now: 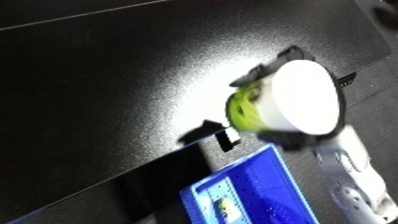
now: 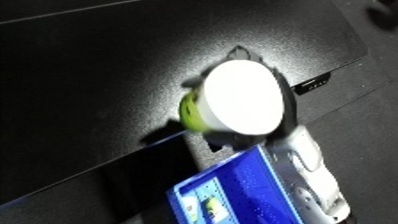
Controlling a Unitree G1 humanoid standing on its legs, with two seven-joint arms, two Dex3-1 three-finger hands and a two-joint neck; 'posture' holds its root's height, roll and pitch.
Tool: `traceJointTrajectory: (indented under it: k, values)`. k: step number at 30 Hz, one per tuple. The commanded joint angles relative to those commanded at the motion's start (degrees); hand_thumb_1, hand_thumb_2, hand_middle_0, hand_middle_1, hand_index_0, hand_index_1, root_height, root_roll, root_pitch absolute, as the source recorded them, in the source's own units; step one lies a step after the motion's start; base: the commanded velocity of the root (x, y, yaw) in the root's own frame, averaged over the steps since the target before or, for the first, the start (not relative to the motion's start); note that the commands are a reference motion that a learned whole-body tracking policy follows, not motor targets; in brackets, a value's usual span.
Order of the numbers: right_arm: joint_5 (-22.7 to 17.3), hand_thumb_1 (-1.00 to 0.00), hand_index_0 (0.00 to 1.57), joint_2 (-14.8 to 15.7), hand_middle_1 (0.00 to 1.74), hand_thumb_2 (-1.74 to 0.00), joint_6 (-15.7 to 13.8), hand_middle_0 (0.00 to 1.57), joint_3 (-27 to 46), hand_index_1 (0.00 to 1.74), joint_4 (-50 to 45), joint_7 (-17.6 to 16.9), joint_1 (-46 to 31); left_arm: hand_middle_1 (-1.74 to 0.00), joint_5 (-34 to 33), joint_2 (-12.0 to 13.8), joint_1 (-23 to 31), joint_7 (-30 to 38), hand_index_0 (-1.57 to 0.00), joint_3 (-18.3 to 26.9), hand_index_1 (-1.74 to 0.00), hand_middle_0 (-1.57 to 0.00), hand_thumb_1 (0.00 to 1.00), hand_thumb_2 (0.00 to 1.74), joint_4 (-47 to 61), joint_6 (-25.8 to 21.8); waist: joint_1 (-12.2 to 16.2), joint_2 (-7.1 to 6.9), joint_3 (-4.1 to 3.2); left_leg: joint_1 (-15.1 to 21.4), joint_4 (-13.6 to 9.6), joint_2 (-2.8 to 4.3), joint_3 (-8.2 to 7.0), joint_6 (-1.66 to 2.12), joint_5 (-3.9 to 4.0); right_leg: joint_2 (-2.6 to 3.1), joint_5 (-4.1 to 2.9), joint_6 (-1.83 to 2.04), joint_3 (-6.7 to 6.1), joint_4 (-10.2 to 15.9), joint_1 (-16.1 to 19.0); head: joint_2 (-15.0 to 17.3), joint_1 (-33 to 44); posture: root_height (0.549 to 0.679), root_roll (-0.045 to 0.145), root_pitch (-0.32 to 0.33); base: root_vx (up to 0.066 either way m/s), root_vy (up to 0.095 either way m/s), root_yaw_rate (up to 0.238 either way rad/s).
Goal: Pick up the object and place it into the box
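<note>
Dark, matte tabletop (image 1: 107, 85) fills most of both views, tilted so that its near edge runs diagonally from lower left up toward the right, with a bright glare patch just beyond the hand. Only the right hand (image 1: 282, 137) shows, on a white and silver forearm (image 1: 355, 180) that enters from the lower right corner. Its black fingers (image 1: 258, 75) are curled round a white cup-like object (image 1: 306, 97) with a yellow-green band (image 1: 242, 107); fingertips show past the rim on the far side, and another dark finger or the thumb wraps under it on the near side. The object's wide white round face is turned toward the camera, hiding the palm behind it, and the green part sticks out to the left of the hand. It is held over the table's near edge, clear of the surface as far as can be judged.

Below and to the left of the hand sits the blue bin (image 2: 244, 187), just off the table's edge, with something small and multicoloured (image 2: 210, 206) lying inside near its lower left corner. The held object is just beyond the bin's upper rim, not inside it.
</note>
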State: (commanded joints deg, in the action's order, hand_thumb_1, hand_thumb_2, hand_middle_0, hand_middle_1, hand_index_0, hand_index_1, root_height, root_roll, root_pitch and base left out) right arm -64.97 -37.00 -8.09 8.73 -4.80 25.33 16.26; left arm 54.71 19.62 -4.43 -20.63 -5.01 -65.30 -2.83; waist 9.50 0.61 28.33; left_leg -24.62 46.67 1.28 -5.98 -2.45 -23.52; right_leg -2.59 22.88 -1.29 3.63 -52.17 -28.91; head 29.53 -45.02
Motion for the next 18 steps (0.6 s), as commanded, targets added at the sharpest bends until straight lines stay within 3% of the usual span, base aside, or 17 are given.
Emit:
traceJointTrajectory:
  k: [2, 5, 12, 15, 18]
  values:
    - [-5.8, -0.90, 1.41, 0.6, 1.57, -1.57, 3.8, 1.41, -0.5, 1.57, 2.9, 7.2, -1.4, 0.00, -0.1, 0.7, -0.1, 0.3, 0.00, -0.2, 0.00, 0.00, 0.00, 0.00, 0.7, 0.6, -0.1, -0.16, -0.03, -0.2, 0.6, -0.09, 0.18, -0.01, -0.38, 0.17, -0.08, 0.14, -0.01, -0.1, 0.0, 0.2, -3.4, 0.620, 0.060, 0.012, -0.011, -0.019, 0.048]
    - [-13.2, -0.90, 1.41, -0.3, 1.57, -1.57, 5.2, 1.41, 0.8, 1.57, 9.8, 12.7, -2.5, 0.00, 0.1, 1.4, -0.1, 0.4, 0.00, -1.0, 0.00, 0.00, 0.00, 0.00, 1.1, 0.8, -0.2, -0.28, -0.20, -0.3, 1.4, -0.33, 0.51, -0.18, -0.86, 0.57, -0.14, 0.13, -0.08, -0.3, 0.0, 1.5, -7.3, 0.619, 0.058, 0.011, -0.010, -0.016, 0.025]
    - [-23.8, -0.90, 1.41, -1.0, 1.57, -1.57, 4.5, 1.41, 8.5, 1.57, 25.5, 14.4, -4.2, 0.00, 1.2, 1.7, -0.6, -0.4, 0.00, -1.4, 0.00, 0.00, 0.00, 0.00, -0.7, 0.8, 0.5, 0.34, -0.73, 0.1, 1.3, -0.83, 0.51, -0.25, -1.30, 1.35, -0.18, 0.38, -0.42, -0.5, 0.2, 2.6, -12.4, 0.619, 0.055, 0.012, 0.003, 0.024, -0.048]
    - [-25.0, -0.90, 1.41, -1.2, 1.57, -1.57, 5.9, 1.41, 11.7, 1.57, 33.0, 14.7, -6.0, 0.00, 1.1, 1.6, -0.7, -0.8, 0.00, -1.1, 0.00, 0.00, 0.00, 0.00, -1.6, 0.7, 0.6, 0.56, -0.79, 0.0, 1.2, -1.03, 0.49, -0.27, -1.29, 1.70, -0.42, 0.52, -0.49, -0.4, 0.0, 3.4, -13.7, 0.619, 0.053, 0.015, -0.012, 0.023, -0.071]
    - [-23.5, -0.90, 1.41, -1.2, 1.57, -1.57, 7.8, 1.41, 13.2, 1.57, 40.3, 14.6, -7.6, 0.00, 0.5, 1.4, -0.7, -1.3, 0.00, -0.6, 0.00, 0.00, 0.00, 0.00, -2.1, 0.5, 0.6, 0.69, -0.64, -0.2, 1.3, -1.20, 0.57, -0.40, -1.24, 1.98, -0.71, 0.57, -0.54, -0.4, -0.2, 4.1, -14.6, 0.619, 0.050, 0.016, -0.025, 0.000, -0.048]
